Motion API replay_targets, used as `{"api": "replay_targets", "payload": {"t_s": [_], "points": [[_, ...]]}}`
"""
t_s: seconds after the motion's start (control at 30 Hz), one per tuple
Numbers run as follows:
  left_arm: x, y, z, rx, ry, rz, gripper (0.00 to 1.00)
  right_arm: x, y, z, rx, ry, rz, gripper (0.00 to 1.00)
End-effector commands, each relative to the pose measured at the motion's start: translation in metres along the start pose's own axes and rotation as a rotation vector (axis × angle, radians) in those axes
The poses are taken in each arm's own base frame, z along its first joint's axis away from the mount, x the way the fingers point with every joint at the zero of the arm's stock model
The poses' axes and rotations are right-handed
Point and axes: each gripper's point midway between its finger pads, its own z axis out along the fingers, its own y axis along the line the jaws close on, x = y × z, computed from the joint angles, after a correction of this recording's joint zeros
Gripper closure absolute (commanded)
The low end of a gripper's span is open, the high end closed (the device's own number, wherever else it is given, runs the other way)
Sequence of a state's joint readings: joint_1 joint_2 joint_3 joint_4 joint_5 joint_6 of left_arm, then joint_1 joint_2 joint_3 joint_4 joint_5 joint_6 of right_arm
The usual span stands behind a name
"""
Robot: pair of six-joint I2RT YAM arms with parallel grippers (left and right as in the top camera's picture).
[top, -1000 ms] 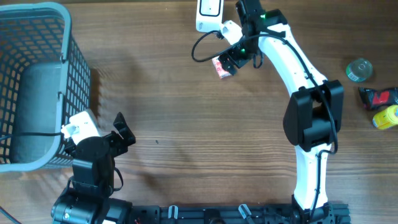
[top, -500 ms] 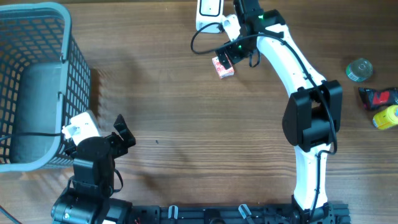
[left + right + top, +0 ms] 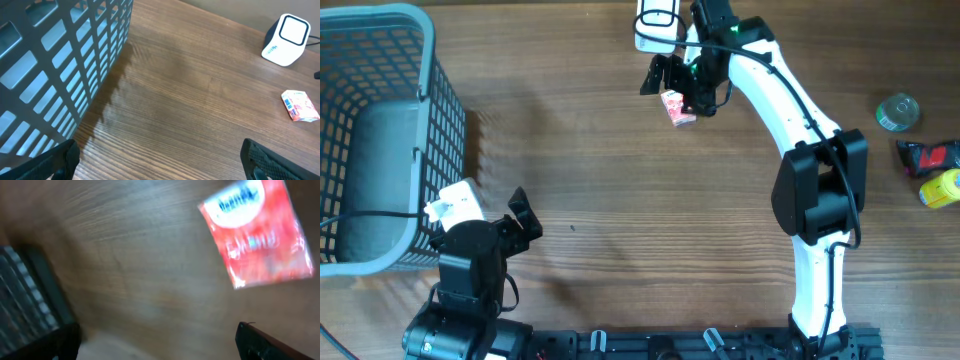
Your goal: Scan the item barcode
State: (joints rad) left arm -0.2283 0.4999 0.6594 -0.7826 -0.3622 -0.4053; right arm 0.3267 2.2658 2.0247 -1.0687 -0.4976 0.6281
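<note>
The right gripper point(image 3: 678, 88) is wide open and holds nothing, just by the red packet point(image 3: 678, 107), and it could push that flat packet away instead of grabbing it.

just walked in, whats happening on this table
The right arm reaches to the far side of the table, and the right end effector hangs open just above a small red packet. The packet lies flat on the wood in front of the white barcode scanner; nothing grips it or holds it up to the scanner. The left end effector sits open and empty beside the blue basket.
</note>
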Motion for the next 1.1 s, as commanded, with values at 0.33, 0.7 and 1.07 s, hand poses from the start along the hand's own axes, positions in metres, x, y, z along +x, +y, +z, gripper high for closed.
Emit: {"api": "replay_targets", "payload": {"t_s": [0.33, 0.7, 1.07], "points": [[0.004, -0.007, -0.002, 0.046, 0.022, -0.001, 0.00, 0.009, -0.001, 0.002, 0.024, -0.012, 0.746, 0.00], [0.004, -0.006, -0.002, 0.045, 0.024, 0.000, 0.00, -0.020, -0.023, 0.039, 0.069, -0.100, 0.650, 0.00], [0.004, -0.006, -0.002, 0.046, 0.024, 0.000, 0.00, -0.032, -0.060, 0.030, 0.224, -0.232, 0.644, 0.00]]}}
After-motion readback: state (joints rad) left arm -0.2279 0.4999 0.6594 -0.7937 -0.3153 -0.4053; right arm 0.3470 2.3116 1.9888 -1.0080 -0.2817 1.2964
